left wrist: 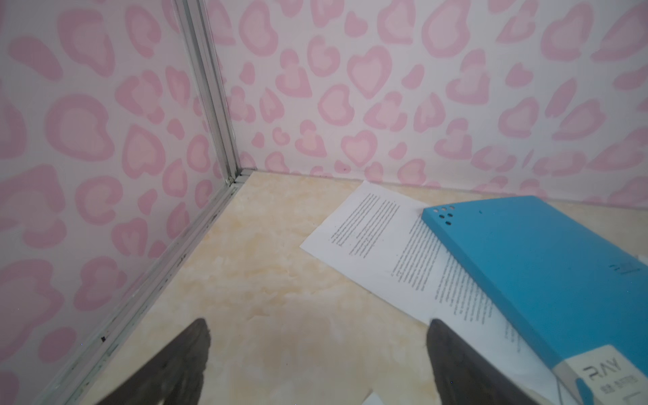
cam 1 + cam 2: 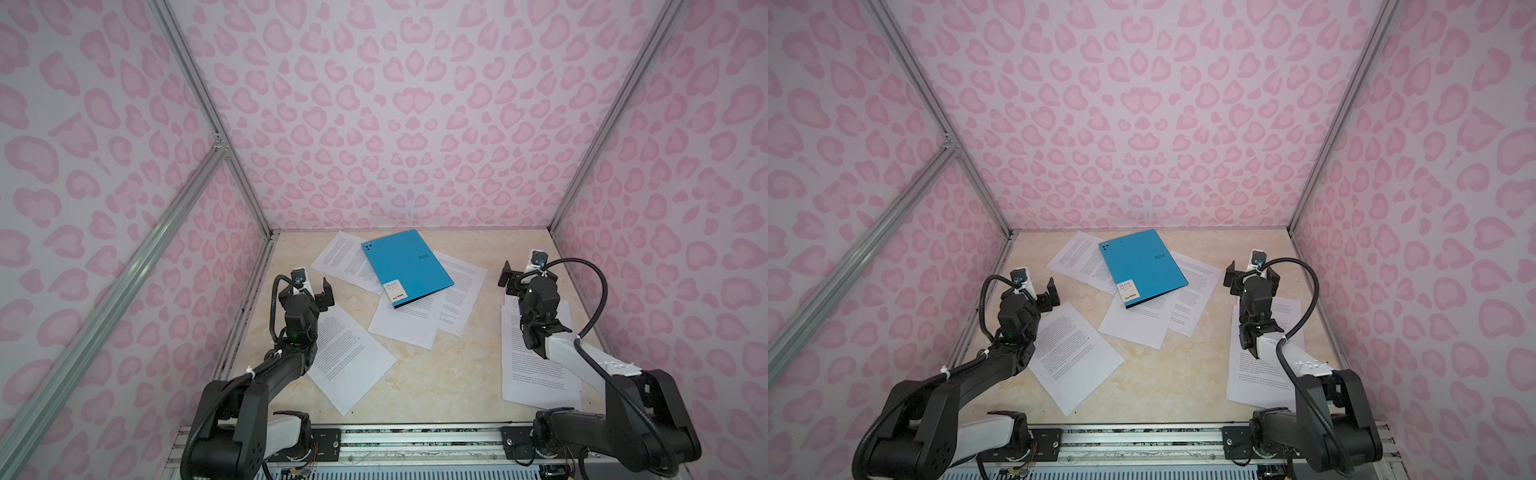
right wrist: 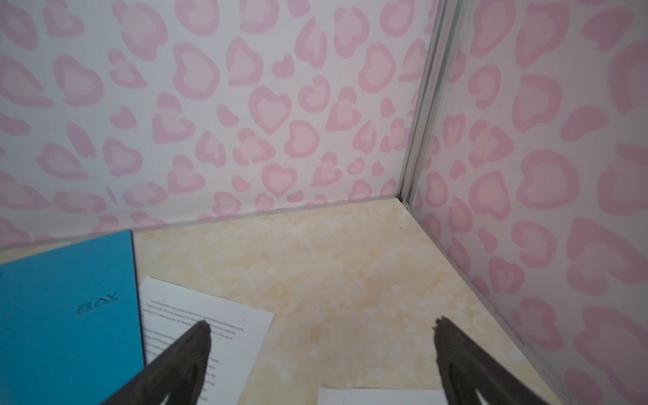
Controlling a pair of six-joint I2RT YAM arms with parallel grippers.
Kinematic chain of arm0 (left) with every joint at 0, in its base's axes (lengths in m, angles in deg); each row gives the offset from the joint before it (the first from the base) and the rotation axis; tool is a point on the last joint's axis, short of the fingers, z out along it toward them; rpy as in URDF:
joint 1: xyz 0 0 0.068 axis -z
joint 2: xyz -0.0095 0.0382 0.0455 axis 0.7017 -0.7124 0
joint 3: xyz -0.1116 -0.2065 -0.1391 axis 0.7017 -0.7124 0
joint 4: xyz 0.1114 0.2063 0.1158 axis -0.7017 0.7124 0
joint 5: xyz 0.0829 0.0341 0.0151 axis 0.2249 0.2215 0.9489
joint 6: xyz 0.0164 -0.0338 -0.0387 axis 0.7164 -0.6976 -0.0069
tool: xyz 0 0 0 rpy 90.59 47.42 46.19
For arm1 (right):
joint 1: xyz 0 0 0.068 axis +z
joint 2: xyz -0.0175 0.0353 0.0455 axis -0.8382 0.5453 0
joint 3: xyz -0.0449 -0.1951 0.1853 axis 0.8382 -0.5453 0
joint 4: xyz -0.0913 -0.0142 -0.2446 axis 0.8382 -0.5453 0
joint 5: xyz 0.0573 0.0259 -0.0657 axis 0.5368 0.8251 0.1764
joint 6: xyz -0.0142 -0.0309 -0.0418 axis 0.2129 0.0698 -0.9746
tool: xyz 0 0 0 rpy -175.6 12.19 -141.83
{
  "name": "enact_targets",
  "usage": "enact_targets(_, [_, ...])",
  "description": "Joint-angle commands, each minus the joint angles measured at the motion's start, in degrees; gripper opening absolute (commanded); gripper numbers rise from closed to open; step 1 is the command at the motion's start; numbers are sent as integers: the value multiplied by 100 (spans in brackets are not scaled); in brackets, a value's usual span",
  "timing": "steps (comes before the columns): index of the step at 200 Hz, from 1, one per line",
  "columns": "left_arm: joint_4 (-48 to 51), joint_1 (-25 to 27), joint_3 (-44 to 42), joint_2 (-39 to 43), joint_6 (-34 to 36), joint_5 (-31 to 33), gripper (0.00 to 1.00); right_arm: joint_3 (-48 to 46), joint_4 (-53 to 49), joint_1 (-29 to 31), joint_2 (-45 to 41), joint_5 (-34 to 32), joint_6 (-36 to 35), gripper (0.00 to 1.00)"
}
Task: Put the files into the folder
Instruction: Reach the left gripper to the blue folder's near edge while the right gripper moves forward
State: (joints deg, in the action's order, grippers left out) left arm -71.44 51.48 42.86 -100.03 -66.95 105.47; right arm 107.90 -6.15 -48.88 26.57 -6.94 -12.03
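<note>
folder (image 2: pixel 405 266) is laid closed on counter (image 2: pixel 415 382), over three files (image 2: pixel 409 328); other files are scattered either side of it. left claw (image 1: pixel 317 326) and right claw (image 3: pixel 321 326) are held open, empty, flanking folder.

Back wall (image 2: pixel 415 124): pale panel printed with pink heart-shaped blotches, filling the upper centre in both top views. Left wall (image 2: pixel 83 166) and right wall (image 2: pixel 698 208): same print, at the frame sides.

Left post (image 2: pixel 196 79): aluminium, slants from upper left down to the tabletop's far corner. Right post (image 2: pixel 617 112) mirrors it.

Diagonal brace (image 2: pixel 133 270): crosses the left wall and joins the left post partway up.

Tabletop (image 2: pixel 436 382): cream, marbled, lower centre.

Front rail (image 2: pixel 415 446): slotted aluminium along the near edge. Vented strip (image 2: pixel 395 473) just below it, at the frame bottom.

Left wrist view: dark specks (image 1: pixel 103 339) in the channel where wall meets tabletop.
</note>
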Motion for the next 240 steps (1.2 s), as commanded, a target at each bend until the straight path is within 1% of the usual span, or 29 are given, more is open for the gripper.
enact_targets(1, [1653, 20, 403, 631, -1334, -134, 97, 490, -2131, 19, -395, 117, 1255, 99])
enact_targets(13, [2233, 1, 659, 872, -2114, -522, 97, 524, -2218, -131, -592, 699, 1767, 99])
enact_targets(23, [2908, 2, 934, 965, -2745, -697, 97, 395, -2268, -318, -708, 1009, 2635, 99])
enact_targets(31, [3304, -27, 1118, 987, -2980, -1017, 97, 278, -2383, -569, -772, 1325, 3426, 99])
enact_targets(36, [3349, -40, 1183, 982, -3018, -1368, 97, 187, -2308, -797, -807, 1668, 3723, 99])
enact_targets(37, [3345, -41, 1193, 976, -3020, -1450, 97, 187, -2267, -846, -811, 1912, 3751, 99])
enact_targets(42, [3334, -45, 1248, 957, -2993, -1854, 97, 50, -2014, -1071, -841, 2442, 3858, 99])
enact_targets(48, [3356, -27, 1344, 915, -2934, -2275, 98, -128, -1686, -1232, -886, 2805, 3947, 99])
enact_targets(54, [3474, 41, 1457, 864, -2927, -2544, 97, -301, -1505, -1273, -966, 2851, 4077, 99])
enact_targets(65, [3650, 265, 1613, 775, -2885, -2814, 97, -539, -1368, -1253, -1109, 2871, 4224, 99])
enact_targets(76, [3777, 568, 1752, 662, -2749, -2990, 97, -639, -1577, -1141, -1227, 2865, 4241, 99])
enact_targets(81, [3832, 792, 1820, 612, -2659, -2989, 97, -643, -1703, -1044, -1275, 2863, 4203, 99])
enact_targets(96, [4206, 1478, 2150, 304, -2165, -2650, 97, -638, -2142, -710, -1444, 2795, 3931, 99])
enact_targets(111, [4708, 2182, 2624, -225, -1569, -1858, 97, -721, -2399, -331, -1667, 2647, 3655, 99])
enact_targets(131, [5001, 2978, 3054, -864, -771, -891, 97, -1078, -2206, 238, -1947, 2409, 3405, 99])
enact_targets(139, [5035, 3308, 3222, -1159, -331, -364, 97, -1233, -2037, 494, -1990, 2238, 3226, 99])
enact_targets(152, [5048, 3825, 3516, -1671, 447, 596, 97, -1373, -1908, 938, -1942, 1648, 2983, 99])
enact_targets(161, [4990, 4083, 3681, -2059, 998, 1164, 98, -1429, -1717, 1168, -1804, 1387, 2836, 99])
enact_targets(166, [4905, 4185, 3744, -2268, 1278, 1446, 100, -1443, -1629, 1267, -1710, 1298, 2790, 99])
enact_targets(173, [4792, 4296, 3829, -2536, 1647, 1790, 98, -1415, -1568, 1294, -1578, 1324, 2802, 99])
enact_targets(190, [4320, 4388, 3815, -3026, 2380, 2237, 95, -1378, -1491, 1284, -1425, 1532, 2864, 98])
enact_targets(204, [3896, 4380, 3752, -3299, 2841, 2333, 91, -1483, -1250, 1280, -1416, 1635, 2947, 98])
enact_targets(224, [3296, 4358, 3652, -3548, 3420, 2471, 91, -1505, -1257, 1258, -1456, 1578, 2914, 98])
enact_targets(240, [2901, 4304, 3607, -3674, 3708, 2486, 90, -1503, -1250, 1234, -1464, 1619, 2935, 98])
